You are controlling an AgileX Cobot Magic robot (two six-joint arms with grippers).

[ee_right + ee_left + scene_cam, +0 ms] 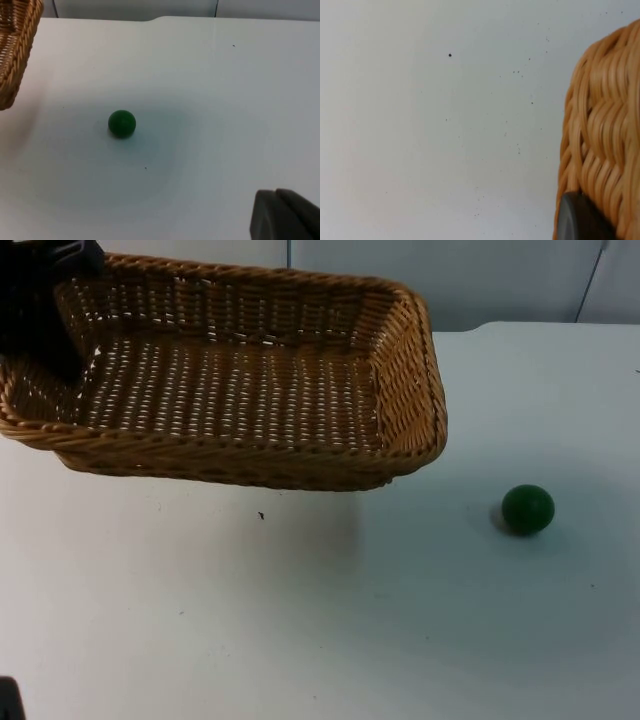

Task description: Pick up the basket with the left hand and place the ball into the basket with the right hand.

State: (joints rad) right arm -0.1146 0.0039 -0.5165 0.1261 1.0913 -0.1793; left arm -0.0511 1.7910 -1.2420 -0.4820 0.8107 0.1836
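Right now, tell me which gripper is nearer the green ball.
Right. The right gripper hangs over the table beside the green ball; the left gripper holds the wicker basket at its far end.

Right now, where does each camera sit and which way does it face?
Top view: fixed, looking down and forward at the lifted basket, green ball; left arm at the basket's end.
Left wrist view: looks along the left hand; basket rim, fingertip.
Right wrist view: looks along the right hand; ball, basket corner, fingertip.
Top and right wrist views share ball, basket.
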